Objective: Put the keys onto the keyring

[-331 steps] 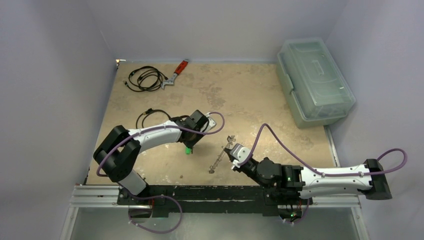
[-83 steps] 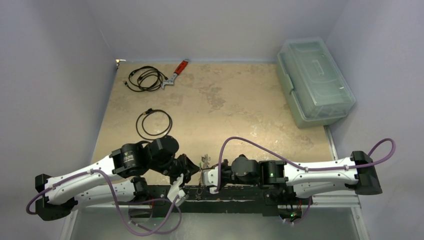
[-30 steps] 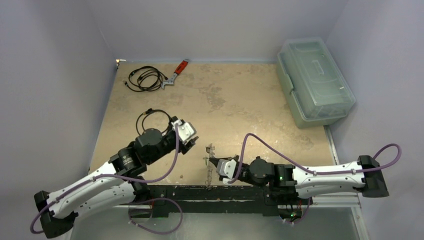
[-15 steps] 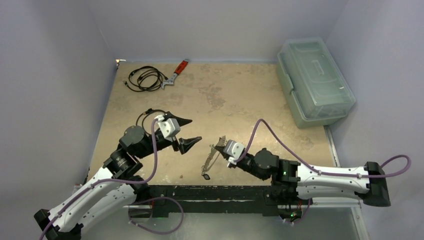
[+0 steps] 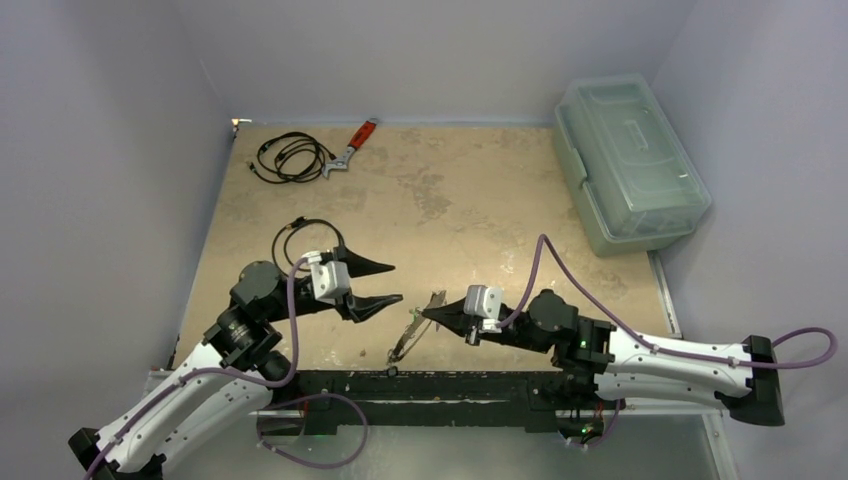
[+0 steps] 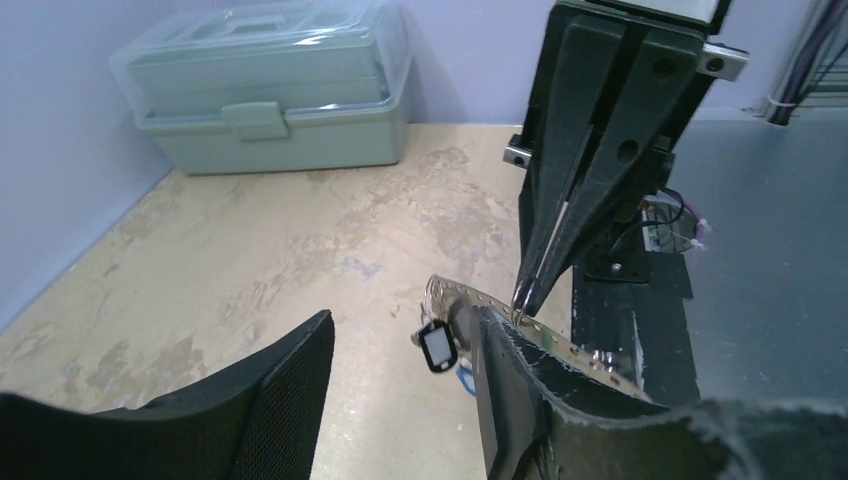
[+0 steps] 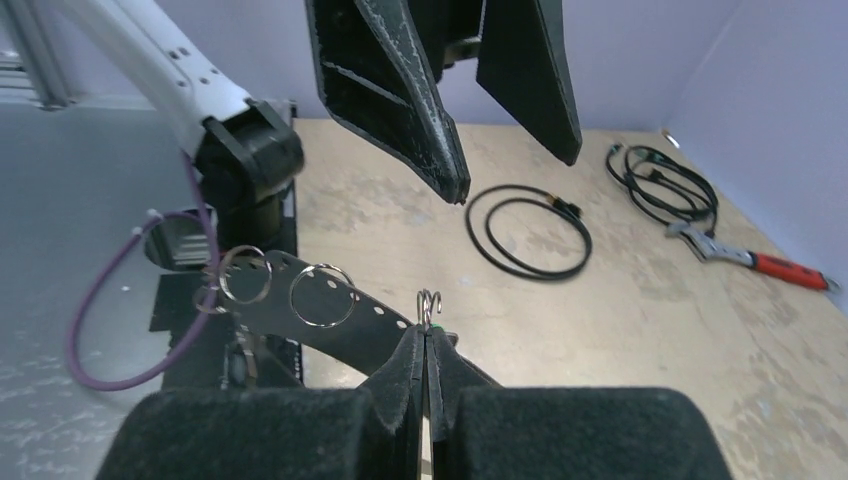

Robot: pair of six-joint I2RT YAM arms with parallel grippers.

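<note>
Over on the left of the table (image 5: 470, 205), a loose black cable coil (image 5: 309, 246) lies just behind the left gripper (image 5: 396, 282). A second cable bundle (image 5: 290, 157) and a red-handled wrench (image 5: 352, 147) lie well beyond it near the far wall. The left gripper hovers with its two fingers spread well apart and nothing between them, pointing rightward at the other arm. Just to its right hangs the keyring (image 5: 410, 333), a thin grey metal piece slanting down from the tips of the right gripper (image 5: 428, 314) toward the table's near edge. In the left wrist view a dark-tagged key (image 6: 437, 348) with a white face dangles from it, and a blue tag (image 6: 465, 376) peeks out just beneath. The right gripper is pinched fully closed on the keyring's upper end, its tips facing the left gripper's, near but apart. Far right, a pale green lidded box (image 5: 630, 160) sits against the wall.
</note>
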